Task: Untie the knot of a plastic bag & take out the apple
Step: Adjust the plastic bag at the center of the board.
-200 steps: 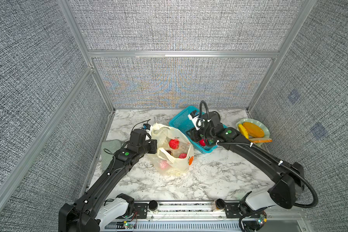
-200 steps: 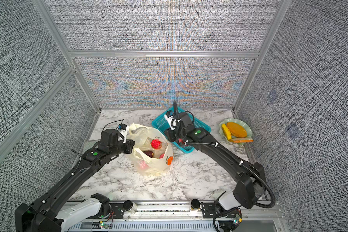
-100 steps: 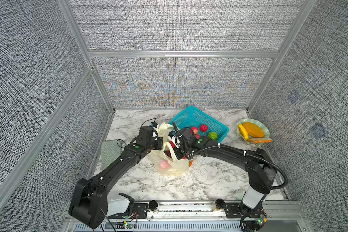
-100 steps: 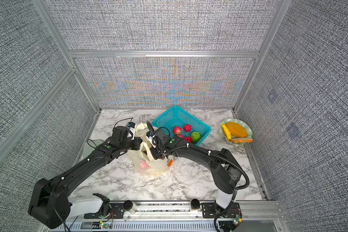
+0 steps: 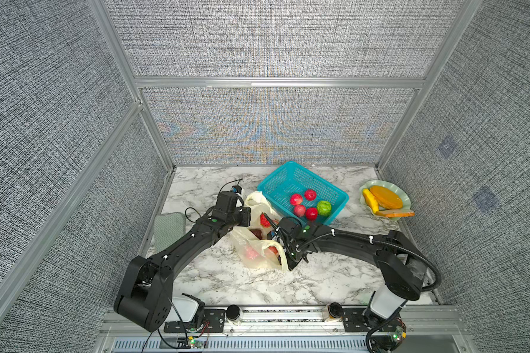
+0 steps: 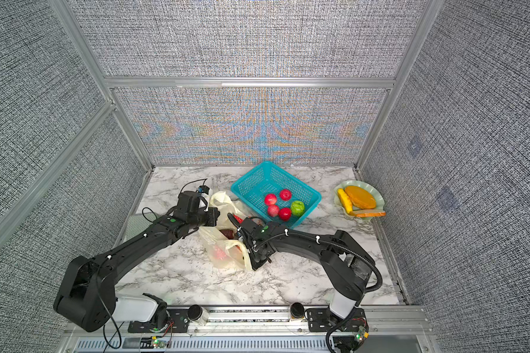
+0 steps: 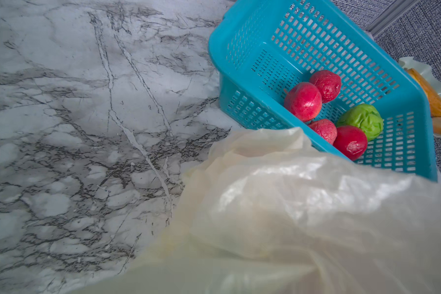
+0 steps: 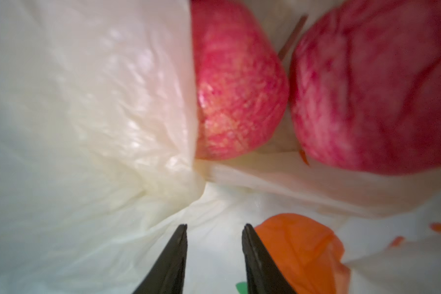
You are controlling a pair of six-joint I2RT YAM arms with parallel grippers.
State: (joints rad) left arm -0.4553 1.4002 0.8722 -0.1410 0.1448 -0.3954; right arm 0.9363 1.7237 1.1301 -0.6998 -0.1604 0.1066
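Marble bench point(image 5: 334, 275). The plastic bag point(image 5: 259, 259) lies left of the bench's middle, mouth open, its far side just beside the near-left wall of the teal mesh basket point(image 5: 276, 183), which stands toward the back edge.

Left gripper point(image 5: 246, 215) sits at the bag's left rim. Its jaws are closed with the film drawn up into them; the left wrist view shows plastic film, the bench and the basket, with the fingertips hidden.

Right gripper point(image 8: 214, 226) is inside the bag mouth. The jaws stand a narrow gap apart and nothing shows between the tips. Two red apples point(image 8: 239, 89) lie just ahead, side by side, one half under a fold of film.

Basket holds four red apples in the basket point(image 5: 296, 199) and one green fruit point(image 5: 324, 208).

A pale green plate point(image 5: 380, 182) of yellow and orange food is at the right edge. A green cloth point(image 5: 169, 232) is at the left edge.
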